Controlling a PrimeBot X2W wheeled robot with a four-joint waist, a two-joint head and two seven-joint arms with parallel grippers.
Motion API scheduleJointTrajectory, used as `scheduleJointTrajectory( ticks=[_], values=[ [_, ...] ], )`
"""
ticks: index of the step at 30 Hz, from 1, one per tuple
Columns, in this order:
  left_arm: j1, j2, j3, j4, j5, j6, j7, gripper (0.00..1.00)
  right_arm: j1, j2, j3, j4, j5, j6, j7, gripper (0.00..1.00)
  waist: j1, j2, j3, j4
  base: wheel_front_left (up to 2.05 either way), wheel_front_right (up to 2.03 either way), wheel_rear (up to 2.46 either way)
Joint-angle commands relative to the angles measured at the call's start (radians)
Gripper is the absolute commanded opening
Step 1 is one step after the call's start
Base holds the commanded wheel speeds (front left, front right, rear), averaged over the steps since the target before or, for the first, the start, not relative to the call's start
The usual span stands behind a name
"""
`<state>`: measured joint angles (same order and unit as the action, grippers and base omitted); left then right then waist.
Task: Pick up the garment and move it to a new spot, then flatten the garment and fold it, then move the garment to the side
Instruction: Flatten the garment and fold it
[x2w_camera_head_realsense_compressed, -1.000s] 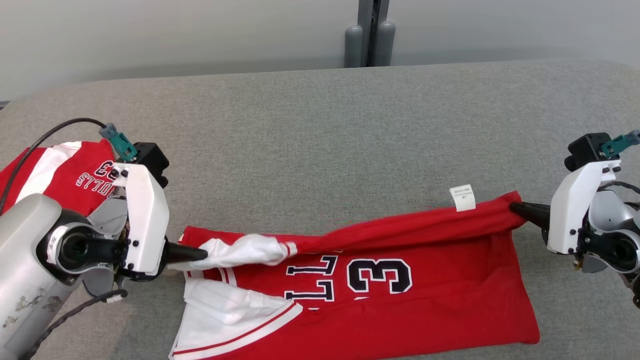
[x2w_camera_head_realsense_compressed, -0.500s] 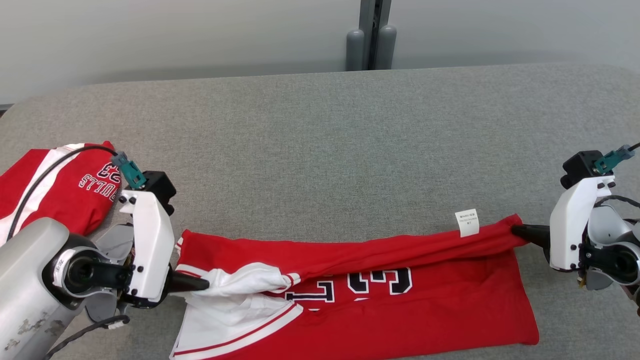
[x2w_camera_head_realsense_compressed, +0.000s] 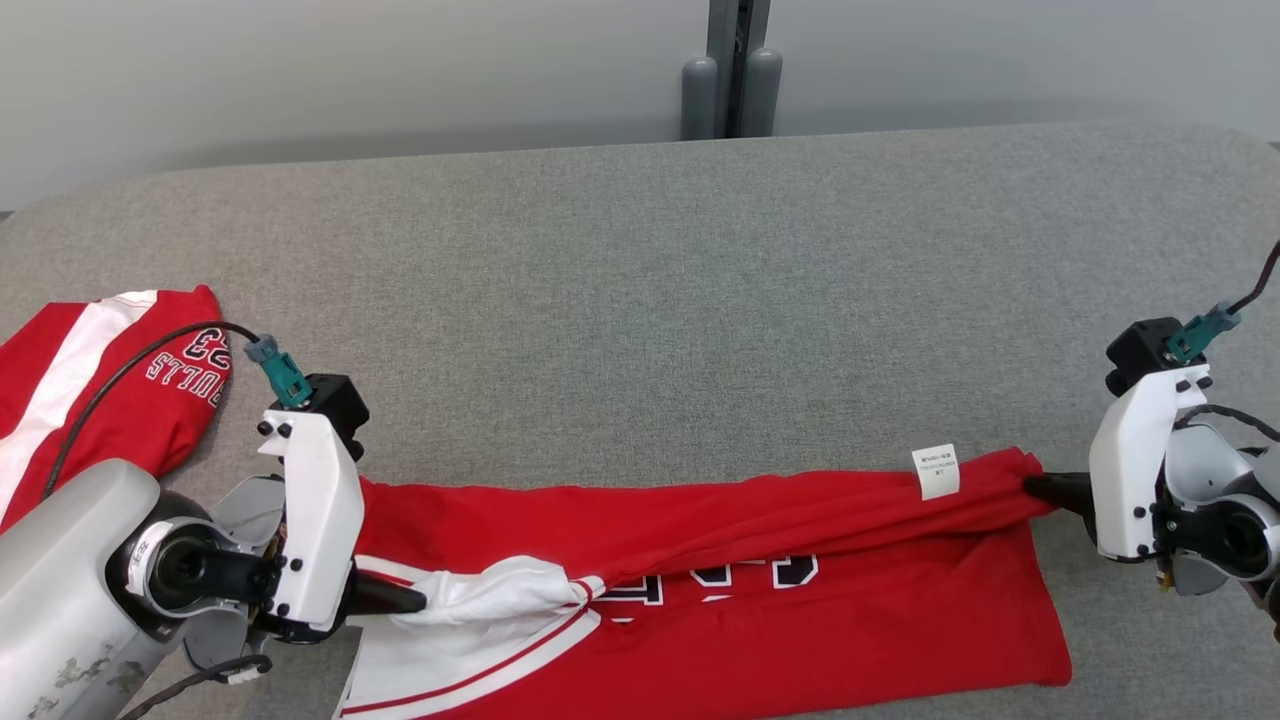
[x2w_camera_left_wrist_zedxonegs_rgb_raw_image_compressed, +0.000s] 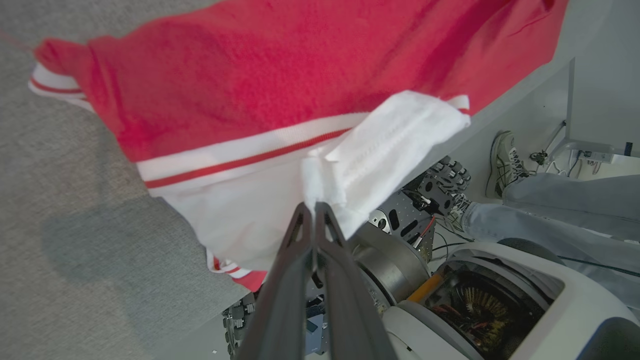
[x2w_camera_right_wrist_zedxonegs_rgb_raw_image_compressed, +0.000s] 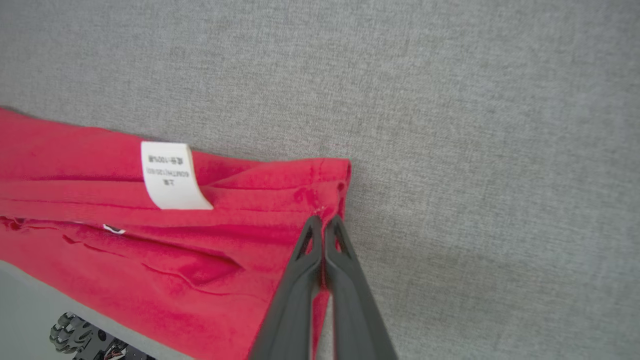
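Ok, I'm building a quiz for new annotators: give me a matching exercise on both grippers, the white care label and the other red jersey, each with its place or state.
Things:
1 left gripper
2 right gripper
3 care label
4 second jersey

Places or states:
a lying apart at the left end of the table
b shut on a red corner of the garment
c shut on the garment's white fabric
d on the red edge near the right gripper

Pairs: 1-c; 2-b; 3-d; 4-a
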<state>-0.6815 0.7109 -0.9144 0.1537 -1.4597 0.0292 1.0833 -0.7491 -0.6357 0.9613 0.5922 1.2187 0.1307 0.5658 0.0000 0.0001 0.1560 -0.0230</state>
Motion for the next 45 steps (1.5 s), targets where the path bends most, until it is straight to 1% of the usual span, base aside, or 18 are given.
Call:
scheduleJointTrajectory(
  ticks=[1, 2, 3, 4, 11, 17, 18, 24, 27, 29, 31, 34, 37, 41, 45],
  values=[
    [0.018, -0.001, -0.003, 0.006, 0.006, 0.004, 0.0, 0.0, -0.009, -0.008, 0.008, 0.006, -0.003, 0.0, -0.003, 0.0, 0.0, -0.0001, -0.003, 0.0, 0.0, 0.0, 0.0],
    [0.021, -0.002, -0.004, 0.007, 0.007, 0.003, 0.0, 0.15, -0.009, -0.009, 0.012, 0.008, -0.004, 0.0, -0.005, 0.24, 0.0, -0.0001, -0.004, 0.0, 0.0, 0.0, 0.0],
    [0.023, -0.003, -0.005, 0.009, 0.008, 0.002, -0.002, 0.68, -0.01, -0.01, 0.018, 0.012, -0.005, 0.0, -0.004, 0.42, 0.0, -0.0001, -0.006, 0.0, 0.0, 0.0, 0.0],
    [0.024, -0.003, -0.01, 0.011, 0.009, 0.001, 0.001, 1.0, -0.011, -0.011, 0.023, 0.015, -0.006, 0.0, -0.005, 1.0, 0.0, -0.0001, -0.008, -0.001, 0.0, 0.0, 0.0],
    [0.021, 0.008, -0.012, 0.02, 0.023, -0.009, -0.004, 1.0, -0.007, -0.019, 0.046, 0.023, 0.003, 0.0, -0.007, 1.0, 0.0, -0.0001, -0.04, 0.0, 0.0, 0.0, 0.0],
    [0.026, 0.007, 0.016, 0.018, 0.016, -0.021, -0.048, 1.0, 0.002, -0.043, 0.03, 0.009, 0.025, 0.0, -0.044, 1.0, 0.0, -0.0001, -0.078, 0.005, 0.0, 0.0, 0.0],
    [0.024, 0.007, 0.023, 0.017, 0.026, -0.023, -0.068, 1.0, 0.005, -0.05, 0.023, 0.004, 0.031, 0.0, -0.059, 1.0, 0.0, -0.0001, -0.085, 0.006, 0.0, 0.0, 0.0],
    [0.049, -0.002, 0.068, 0.012, 0.068, -0.067, -0.218, 1.0, 0.046, -0.083, -0.05, -0.046, 0.06, 0.0, -0.225, 1.0, 0.0, -0.0001, -0.127, 0.013, 0.0, 0.0, 0.0],
    [0.07, -0.002, 0.102, -0.001, 0.097, -0.081, -0.335, 1.0, 0.083, -0.092, -0.091, -0.065, 0.053, 0.0, -0.346, 1.0, 0.0, -0.0001, -0.143, 0.016, 0.0, 0.0, 0.0],
    [0.092, 0.0, 0.127, -0.011, 0.128, -0.083, -0.425, 1.0, 0.116, -0.092, -0.118, -0.072, 0.046, 0.0, -0.432, 1.0, 0.0, -0.0001, -0.151, 0.018, 0.0, 0.0, 0.0],
    [0.119, 0.0, 0.155, -0.02, 0.16, -0.072, -0.528, 1.0, 0.146, -0.086, -0.152, -0.074, 0.035, 0.0, -0.531, 1.0, 0.0, -0.0001, -0.156, 0.02, 0.0, 0.0, 0.0],
    [0.167, 0.001, 0.204, -0.033, 0.214, -0.04, -0.695, 1.0, 0.191, -0.068, -0.197, -0.078, 0.002, 0.0, -0.681, 1.0, 0.0, -0.0001, -0.159, 0.019, 0.0, 0.0, 0.0],
    [0.229, 0.013, 0.243, -0.045, 0.285, 0.018, -0.861, 1.0, 0.233, -0.046, -0.235, -0.071, -0.034, 0.0, -0.784, 1.0, 0.0, -0.0001, -0.159, 0.016, 0.0, 0.0, 0.0],
    [0.325, 0.009, 0.289, -0.084, 0.344, 0.091, -1.054, 1.0, 0.281, 0.004, -0.307, -0.085, -0.099, 0.0, -0.827, 1.0, 0.0, -0.0001, -0.156, 0.015, 0.0, 0.0, 0.0],
    [0.415, -0.016, 0.32, -0.129, 0.416, 0.168, -1.238, 1.0, 0.35, 0.068, -0.446, -0.127, -0.188, 0.0, -0.832, 1.0, 0.0, -0.0001, -0.149, 0.021, 0.0, 0.0, 0.0]
  ],
)
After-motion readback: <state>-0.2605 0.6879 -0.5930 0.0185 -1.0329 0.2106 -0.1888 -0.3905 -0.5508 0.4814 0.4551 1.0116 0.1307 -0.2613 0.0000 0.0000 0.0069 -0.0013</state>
